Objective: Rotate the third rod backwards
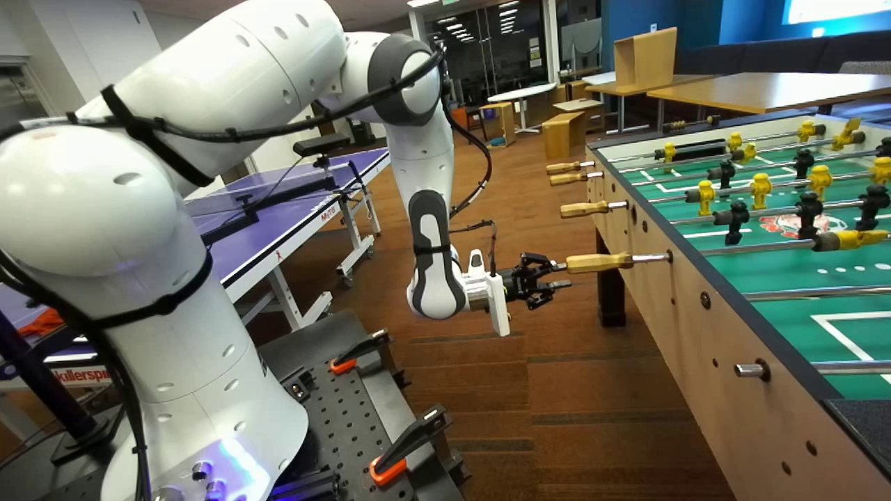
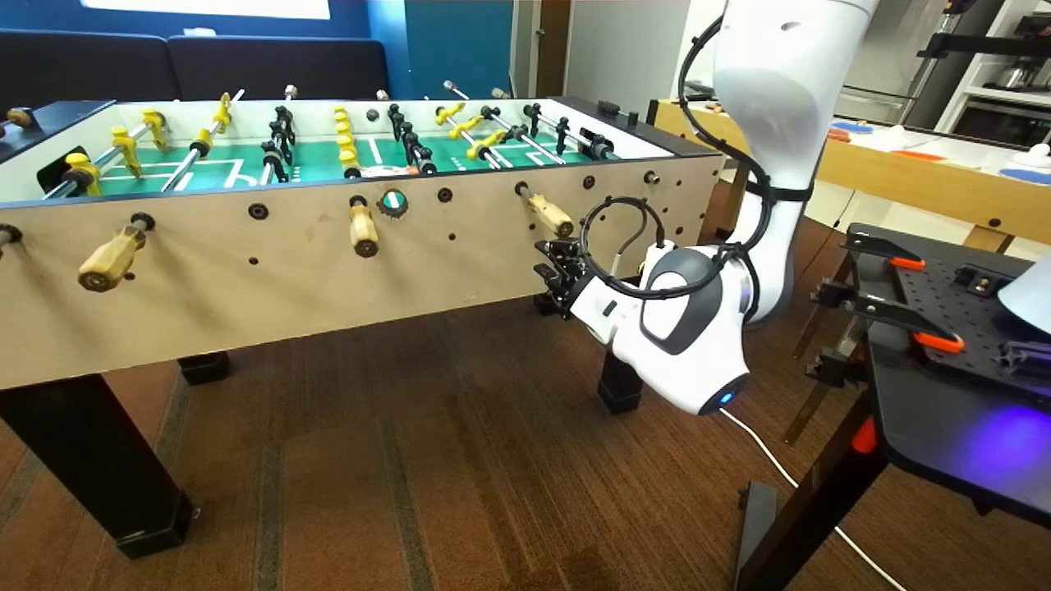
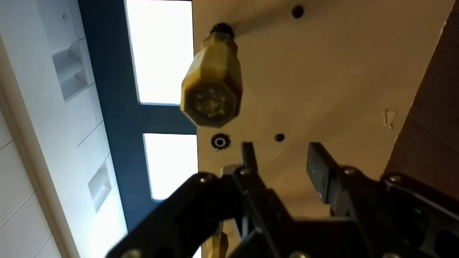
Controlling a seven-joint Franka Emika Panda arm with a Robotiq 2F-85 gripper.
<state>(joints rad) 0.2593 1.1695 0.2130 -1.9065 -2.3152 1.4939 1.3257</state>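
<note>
The third rod's tan wooden handle [image 1: 598, 262] sticks out from the foosball table's side. It shows in both exterior views, also here [image 2: 548, 215], and large in the wrist view [image 3: 212, 84], upper left of the fingers. Its metal rod [image 1: 759, 248] crosses the green field. A yellow player [image 1: 860, 239] on it lies tilted, nearly flat. My gripper [image 1: 562, 275] is open and empty. In an exterior view it is just below the handle's end [image 2: 552, 267]. In the wrist view bare table side shows between the fingers [image 3: 281, 157]. The handle is not between them.
Other tan handles [image 1: 585, 209] [image 2: 364, 230] [image 2: 113, 258] stick out along the same side. A bare rod end [image 1: 749, 371] protrudes nearer the camera. The table side [image 2: 460, 271] stands before the gripper. A ping-pong table [image 1: 278, 198] and clamps [image 1: 411, 445] are near the arm's base.
</note>
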